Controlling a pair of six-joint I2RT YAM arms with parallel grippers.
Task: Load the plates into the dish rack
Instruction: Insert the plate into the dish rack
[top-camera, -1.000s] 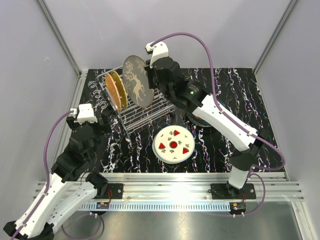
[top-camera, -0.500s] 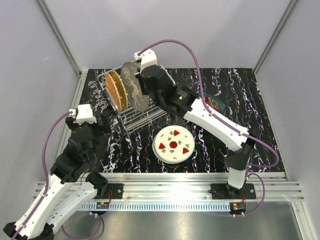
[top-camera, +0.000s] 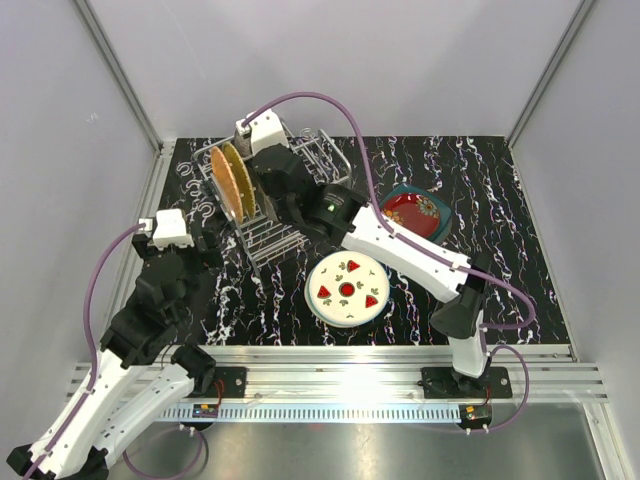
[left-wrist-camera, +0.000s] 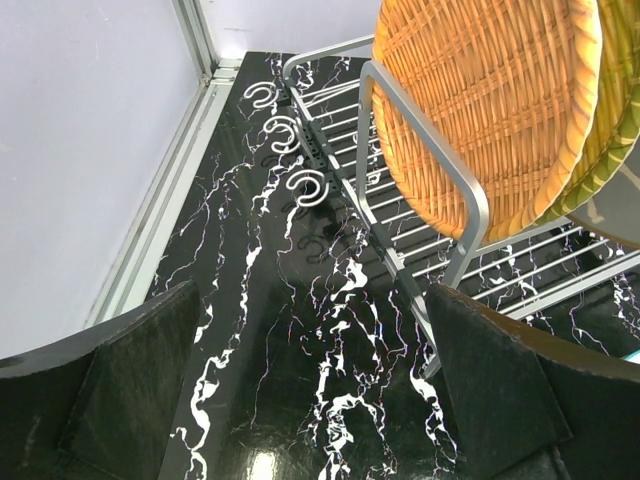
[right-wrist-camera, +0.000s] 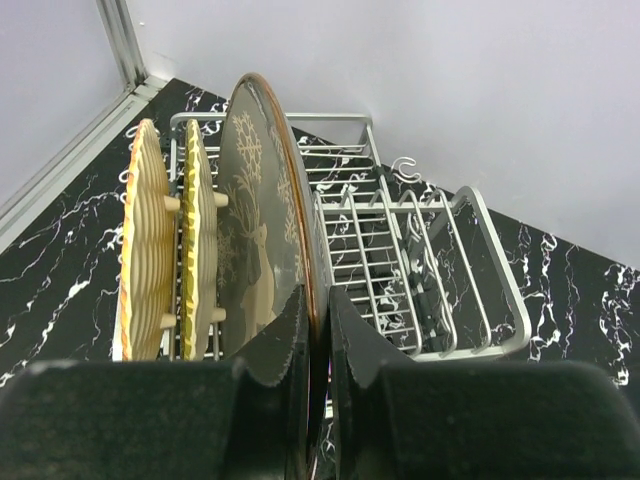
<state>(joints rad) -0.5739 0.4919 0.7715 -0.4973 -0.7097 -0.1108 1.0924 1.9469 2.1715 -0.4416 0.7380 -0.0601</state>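
The left gripper (left-wrist-camera: 310, 345) hangs with its fingers spread wide, holding nothing, just near-left of the dish rack (top-camera: 292, 236). At the rack's left end stand the orange woven plate (top-camera: 226, 182) and, close beside it, a yellow-green plate (left-wrist-camera: 598, 150), both upright. The right gripper (right-wrist-camera: 318, 312) pinches the rim of the grey reindeer plate (right-wrist-camera: 255, 250), upright just right of those two. Only the right wrist view shows this plate clearly, as the arm covers it from above. Right of the rack, seen only from above, a white plate (top-camera: 347, 288) lies flat, and a red plate (top-camera: 410, 212) rests on a teal plate (top-camera: 412, 188).
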